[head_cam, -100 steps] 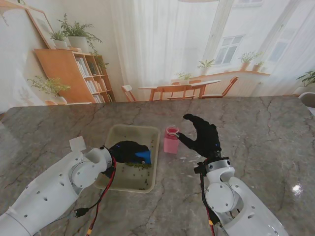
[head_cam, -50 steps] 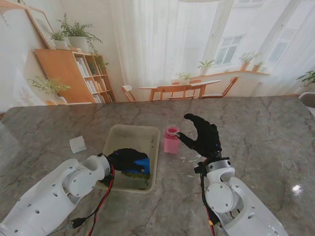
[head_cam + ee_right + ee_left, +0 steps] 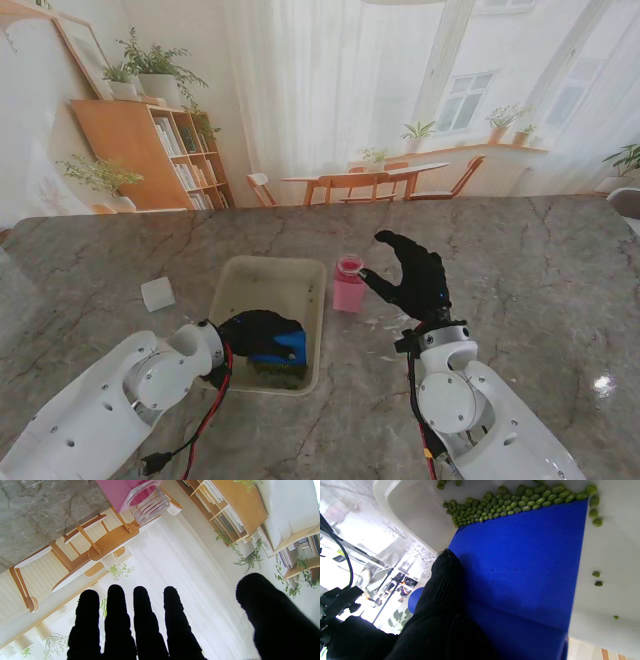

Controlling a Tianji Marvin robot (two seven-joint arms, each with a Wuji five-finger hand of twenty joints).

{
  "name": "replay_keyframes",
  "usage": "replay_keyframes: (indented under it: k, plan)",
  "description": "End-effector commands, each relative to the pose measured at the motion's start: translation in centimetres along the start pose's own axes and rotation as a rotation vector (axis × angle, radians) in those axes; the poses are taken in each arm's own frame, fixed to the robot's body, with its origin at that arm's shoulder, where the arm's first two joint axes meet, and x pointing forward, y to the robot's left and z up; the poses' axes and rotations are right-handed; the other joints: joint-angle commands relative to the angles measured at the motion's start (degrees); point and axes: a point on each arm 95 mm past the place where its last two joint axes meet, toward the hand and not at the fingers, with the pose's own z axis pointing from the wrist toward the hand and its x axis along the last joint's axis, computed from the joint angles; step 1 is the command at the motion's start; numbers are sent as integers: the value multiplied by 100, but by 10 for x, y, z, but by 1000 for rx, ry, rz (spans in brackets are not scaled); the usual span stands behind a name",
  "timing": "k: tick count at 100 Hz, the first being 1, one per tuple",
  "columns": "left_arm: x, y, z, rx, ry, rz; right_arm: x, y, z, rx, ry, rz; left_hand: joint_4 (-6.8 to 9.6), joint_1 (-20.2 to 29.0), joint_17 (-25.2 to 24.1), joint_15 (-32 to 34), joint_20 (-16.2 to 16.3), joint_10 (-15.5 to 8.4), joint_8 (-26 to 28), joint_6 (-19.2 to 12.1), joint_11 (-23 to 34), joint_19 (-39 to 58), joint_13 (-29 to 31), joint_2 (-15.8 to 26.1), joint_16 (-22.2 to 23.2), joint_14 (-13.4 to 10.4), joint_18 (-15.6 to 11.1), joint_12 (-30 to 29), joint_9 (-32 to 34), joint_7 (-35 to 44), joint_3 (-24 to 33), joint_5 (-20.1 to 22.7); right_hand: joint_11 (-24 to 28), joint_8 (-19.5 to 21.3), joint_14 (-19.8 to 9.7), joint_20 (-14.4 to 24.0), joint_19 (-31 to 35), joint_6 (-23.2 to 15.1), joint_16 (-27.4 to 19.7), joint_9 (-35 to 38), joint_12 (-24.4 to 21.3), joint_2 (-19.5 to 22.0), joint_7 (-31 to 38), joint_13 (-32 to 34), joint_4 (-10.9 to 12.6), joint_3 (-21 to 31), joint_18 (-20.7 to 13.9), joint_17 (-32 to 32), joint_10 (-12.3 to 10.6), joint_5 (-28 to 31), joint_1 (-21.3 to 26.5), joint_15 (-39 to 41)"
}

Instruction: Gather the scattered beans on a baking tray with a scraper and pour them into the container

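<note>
Left hand: the left hand [image 3: 258, 333] is sitting low in the middle of the stand picture, inside the near end of the tray. Its fingers [image 3: 446, 580] are pinching the scraper.
Scraper: the blue scraper [image 3: 283, 348] is leaning with its flat edge down on the tray floor. In the left wrist picture it is filling the middle of the frame [image 3: 520, 562].
Beans: the green beans [image 3: 495, 505] are lying in a thick row right against the scraper's edge, at the top of the left wrist picture. A few loose ones are lying apart at the right side of that picture. In the stand picture the pile [image 3: 278, 370] is showing as a dark green patch just under the scraper, by the tray's near wall.
Tray: the pale baking tray [image 3: 265, 272] is lying on the table, a little left of the middle of the stand picture.
Container: the pink container [image 3: 348, 284] is standing upright on the table, just right of the tray. Its mouth is open.
Right hand: the right hand [image 3: 412, 279] is hanging in the air right of the container, palm turned toward it. Its fingers [image 3: 147, 620] are spread and holding nothing.
Table: the table [image 3: 520, 270] is grey marble.
White block: a small white block [image 3: 158, 293] is lying on the table at the left, well apart from the tray.
</note>
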Motion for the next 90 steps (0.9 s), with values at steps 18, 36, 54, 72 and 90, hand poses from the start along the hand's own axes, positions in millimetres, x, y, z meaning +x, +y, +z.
replay_keyframes:
  k: [18, 36, 54, 72, 90]
  plan:
    - [-16, 29, -3, 20, -46, 103, 2, -2, 0, 11, 4, 11, 292, 497, -134, 82, 97, 46, 181, -108, 32, 39, 44, 533, 1, -282, -153, 123, -113, -109, 584, 179, -71, -105, -74, 89, -56, -134, 108, 9, -16, 133, 36, 70, 198, -138, 42, 16, -90, 32, -1, -60]
    - [-19, 0, 1, 101, -64, 145, 2, -2, 0, 10, 5, 13, 290, 497, -163, 71, 81, 25, 192, -123, 49, -3, 13, 557, -2, -298, -170, 125, -162, -83, 584, 126, -72, -106, -77, 89, -56, -135, 109, 6, -16, 132, 34, 72, 198, -142, 42, 16, -90, 25, -2, -58]
    - [-20, -35, 3, 184, -85, 191, 2, -1, 0, 7, 3, 14, 288, 497, -158, 63, 74, 1, 203, -149, 63, -22, -14, 615, -3, -364, -235, 125, -222, -63, 563, 54, -69, -106, -75, 89, -58, -131, 108, 12, -15, 132, 36, 67, 198, -141, 39, 14, -93, 32, 1, -61]
    - [-34, -61, 10, 240, -123, 212, 1, 1, -1, 1, -5, 13, 302, 497, -189, 69, 61, -5, 216, -134, 95, -63, -77, 657, 13, -384, -279, 136, -296, -45, 568, -24, -70, -105, -75, 88, -59, -134, 107, 8, -15, 132, 35, 66, 198, -144, 38, 15, -89, 30, 3, -62]
    - [-55, -75, 20, 257, -152, 214, 0, 1, -1, 3, -10, 11, 301, 496, -317, 26, 39, -59, 231, -185, 71, -168, -216, 646, 15, -388, -294, 151, -408, -27, 589, -129, -71, -105, -71, 88, -60, -138, 109, 7, -16, 129, 37, 71, 198, -147, 38, 15, -97, 33, -1, -59]
